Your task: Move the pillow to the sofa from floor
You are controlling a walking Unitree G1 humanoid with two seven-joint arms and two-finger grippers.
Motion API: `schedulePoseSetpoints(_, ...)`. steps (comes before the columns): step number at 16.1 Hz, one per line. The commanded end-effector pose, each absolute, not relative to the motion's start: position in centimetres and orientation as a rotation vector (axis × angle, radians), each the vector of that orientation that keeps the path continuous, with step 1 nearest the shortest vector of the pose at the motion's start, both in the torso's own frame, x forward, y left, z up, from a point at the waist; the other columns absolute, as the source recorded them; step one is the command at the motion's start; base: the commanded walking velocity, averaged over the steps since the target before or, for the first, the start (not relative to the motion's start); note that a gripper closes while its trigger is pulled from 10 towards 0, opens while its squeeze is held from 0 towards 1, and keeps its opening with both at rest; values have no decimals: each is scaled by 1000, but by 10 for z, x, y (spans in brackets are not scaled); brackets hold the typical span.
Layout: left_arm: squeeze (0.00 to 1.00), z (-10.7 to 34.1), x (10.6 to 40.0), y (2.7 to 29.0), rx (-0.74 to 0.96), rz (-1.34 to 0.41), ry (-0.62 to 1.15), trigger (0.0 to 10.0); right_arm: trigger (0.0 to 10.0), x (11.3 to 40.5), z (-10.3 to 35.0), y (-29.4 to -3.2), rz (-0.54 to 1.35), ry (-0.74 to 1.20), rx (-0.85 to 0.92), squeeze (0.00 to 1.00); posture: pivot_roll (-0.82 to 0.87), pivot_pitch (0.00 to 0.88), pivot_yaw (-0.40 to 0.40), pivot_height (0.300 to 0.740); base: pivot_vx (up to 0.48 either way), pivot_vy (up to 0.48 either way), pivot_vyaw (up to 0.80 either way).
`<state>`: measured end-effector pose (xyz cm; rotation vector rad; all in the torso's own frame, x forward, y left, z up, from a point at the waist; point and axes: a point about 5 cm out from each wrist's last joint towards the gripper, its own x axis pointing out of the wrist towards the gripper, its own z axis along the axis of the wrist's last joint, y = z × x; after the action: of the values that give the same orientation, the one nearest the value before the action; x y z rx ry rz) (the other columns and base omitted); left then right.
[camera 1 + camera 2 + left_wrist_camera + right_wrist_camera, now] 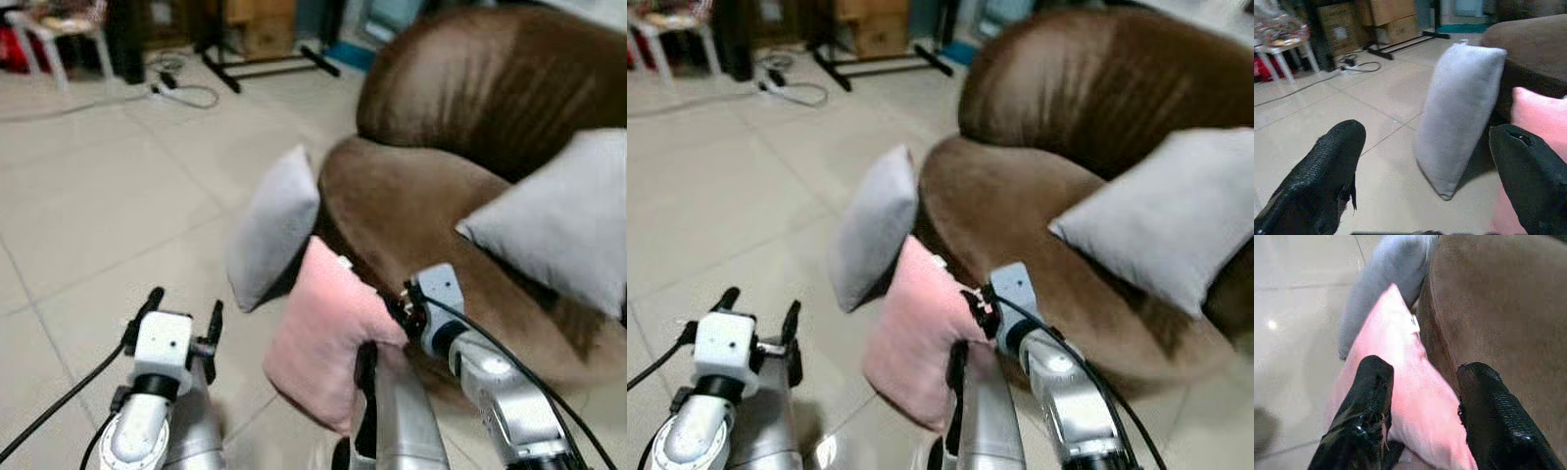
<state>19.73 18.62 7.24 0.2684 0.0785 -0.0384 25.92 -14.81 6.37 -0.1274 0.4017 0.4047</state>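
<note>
The right gripper (1422, 406) stood with its two black fingers (1369, 401) spread wide, straddling the upper edge of the pink pillow (328, 338); the pads were to either side of the fabric and whether they were already pressing it could not be told, so the pillow looked bracketed rather than firmly pinched. The pillow itself stood on its lower edge on the tiled floor (98, 215), leaning back against the front of the brown sofa (411, 211), at about 6 o'clock in the left eye view. Just beyond it, toward 10 o'clock, a grey pillow (274, 225) leaned on the same sofa front, near the pink one; a second grey cushion (563, 220) lay on the seat at 3 o'clock.

The left gripper (176, 323) hovered over bare floor at 7 o'clock, fingers well apart and holding nothing; in its wrist view it looked toward the grey pillow.

The risks, as I judged them: a grip on only a thin ridge of soft stuffing might slip once the pillow's weight hung from it; closing too near the sofa could catch the velvet front instead of the pillow; lifting could drag the pink pillow against the grey one and topple it; the seat cushion at 3 o'clock left less room to set down. Cables (181, 88) lay far off at 11 o'clock, no concern here.
</note>
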Motion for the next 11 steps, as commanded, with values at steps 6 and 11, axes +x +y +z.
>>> schedulePoseSetpoints(6, 0, 75, 198, 173, 255, -270, 114, 10000, 10000, 294, 40, -136, 406, 506, -284, 1000, 12, 160, -137, 460, 0, 0, 0)
schedulePoseSetpoints(11, 0, 82, 195, 169, 289, -471, 150, 10000, 10000, 308, 22, -111, 419, 567, -303, 0, 53, 238, -118, 460, 0, 0, 0)
